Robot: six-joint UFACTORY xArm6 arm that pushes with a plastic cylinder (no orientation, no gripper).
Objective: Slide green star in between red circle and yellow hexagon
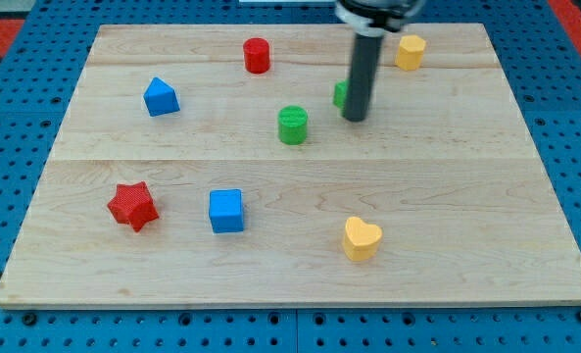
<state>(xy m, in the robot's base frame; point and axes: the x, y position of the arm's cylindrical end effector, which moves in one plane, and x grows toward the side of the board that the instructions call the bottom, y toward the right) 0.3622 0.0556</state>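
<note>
Started at the left of the wooden board: spotted a red star down on the near-left, sat alone. Up beyond it, toward the far side, found a blue block with a peaked top, well apart from the star. Moved right and picked up a blue cube on the near half, close beside the red star but not touching.

Then on to the red circle, stood upright by the far edge. Nearer and a little right of it, caught a green cylinder, around mid-board, clear of everything.

And there, the action: saw the dark rod coming down from the far side, with my tip planted on the board just right of the green cylinder. Carried nothing and had no jaws to spread or close, just a bare rod end. Glimpsed a green block peeking out at the rod's left edge, mostly hidden behind it; could not make out the shape, nor whether actually touching. Placed it between red circle and yellow hexagon from left to right, though somewhat nearer than both.

Further right, noted a yellow heart on the near side, well apart from the rest. Finished at the yellow hexagon, far-right, just right of the rod.
</note>
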